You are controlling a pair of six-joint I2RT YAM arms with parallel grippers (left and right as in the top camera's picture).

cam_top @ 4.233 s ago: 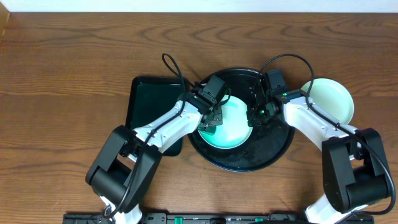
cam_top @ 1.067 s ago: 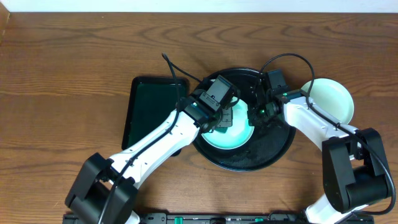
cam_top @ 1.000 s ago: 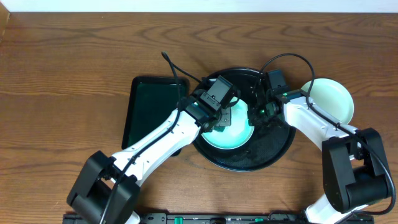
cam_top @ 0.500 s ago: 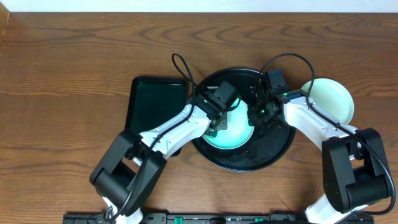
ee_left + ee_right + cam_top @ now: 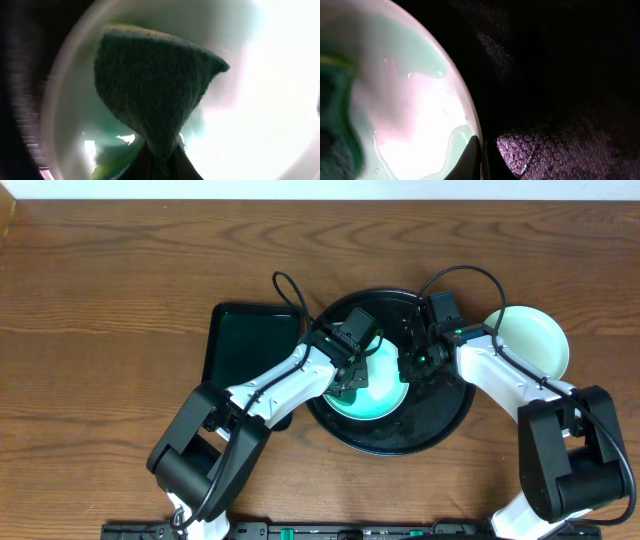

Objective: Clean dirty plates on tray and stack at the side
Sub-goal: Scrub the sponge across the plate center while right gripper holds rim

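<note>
Wiping step: L jaws clamp sponge (image 5: 150, 95) onto plate (image 5: 385, 387) in tray (image 5: 440, 425), mid-worktop; R jaws pinch plate rim. Next: lift it onto other plate (image 5: 530, 340) by right edge, w/ firm grip.

overhead: no text, label, brand or number is showing legibly | left wrist: nothing readable is appearing | right wrist: nothing readable is appearing
</note>
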